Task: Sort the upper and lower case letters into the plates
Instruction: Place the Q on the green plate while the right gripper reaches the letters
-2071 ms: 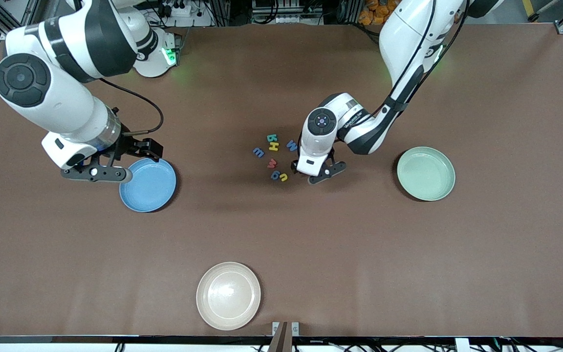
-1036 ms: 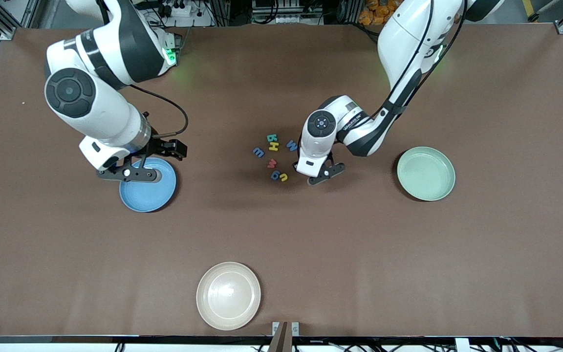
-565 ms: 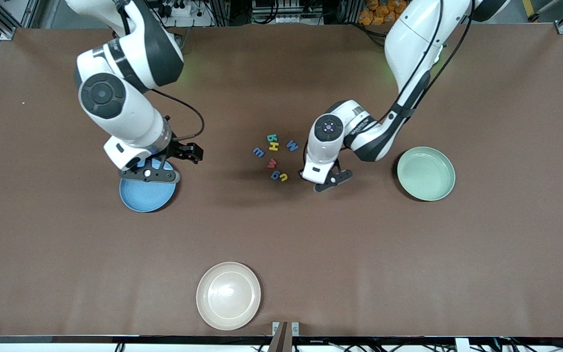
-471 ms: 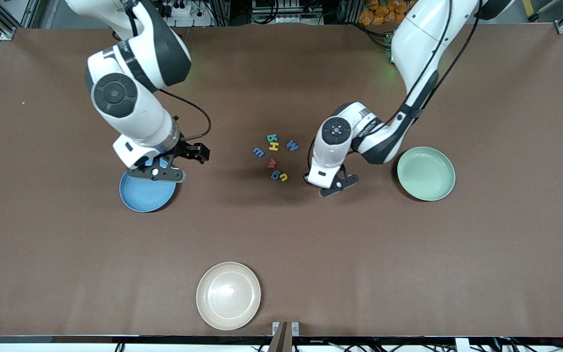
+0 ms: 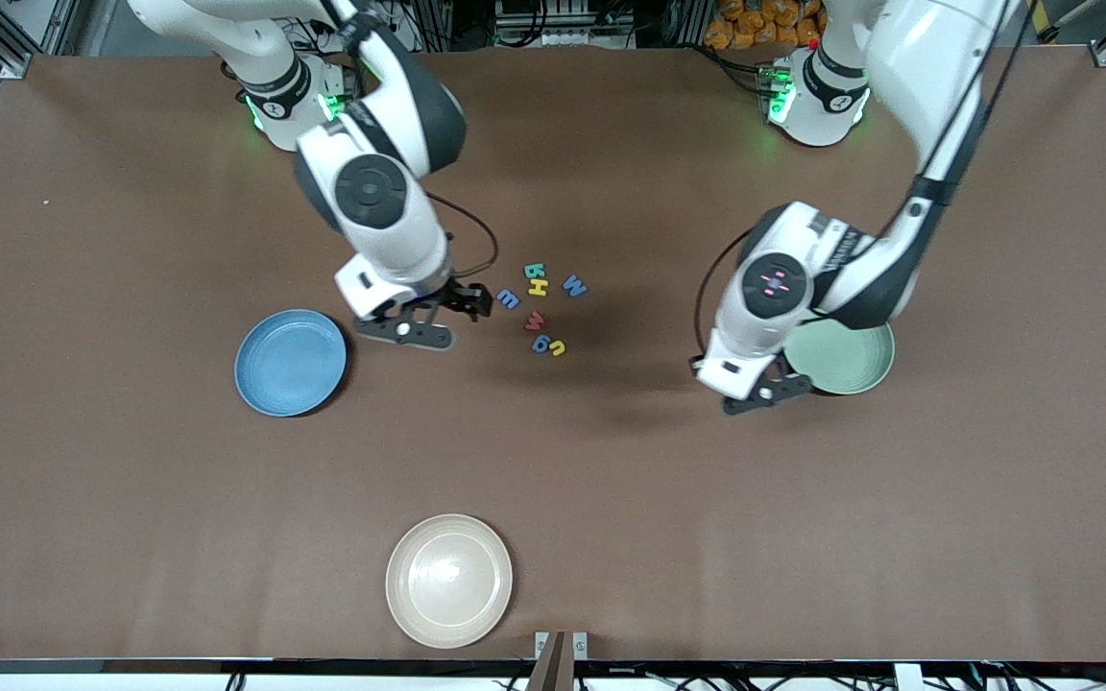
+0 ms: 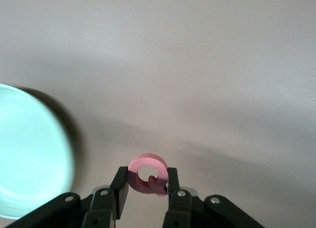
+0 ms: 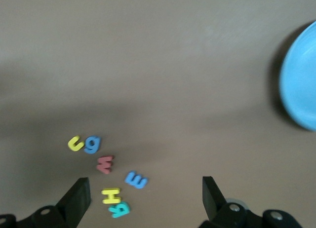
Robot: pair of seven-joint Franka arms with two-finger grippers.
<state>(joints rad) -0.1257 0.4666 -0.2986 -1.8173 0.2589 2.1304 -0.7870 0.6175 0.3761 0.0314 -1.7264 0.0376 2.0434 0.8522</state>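
Note:
In the left wrist view my left gripper (image 6: 148, 175) is shut on a pink letter Q (image 6: 147, 168), held up in the air. It hangs over the table just beside the rim of the pale mint plate (image 5: 851, 363) (image 6: 29, 154), on the side toward the letters; in the front view the left gripper (image 5: 764, 395) hides the Q. My right gripper (image 5: 419, 332) (image 7: 144, 186) is open and holds nothing, high above the table between the blue plate (image 5: 290, 362) (image 7: 302, 85) and the letter cluster. The cluster holds a teal letter (image 5: 535, 271), yellow H (image 5: 538, 287), blue W (image 5: 573, 285), blue m (image 5: 508, 299), red letter (image 5: 536, 321), blue g (image 5: 541, 344) and yellow u (image 5: 558, 348).
A cream-beige plate (image 5: 448, 580) sits near the table edge closest to the front camera. Both arms' bases stand along the edge farthest from that camera. Brown table surface lies bare around the plates.
My left arm has swung away from the letter cluster to the mint plate's rim, carrying the pink Q. My right arm has moved from over the blue plate to beside the letters.

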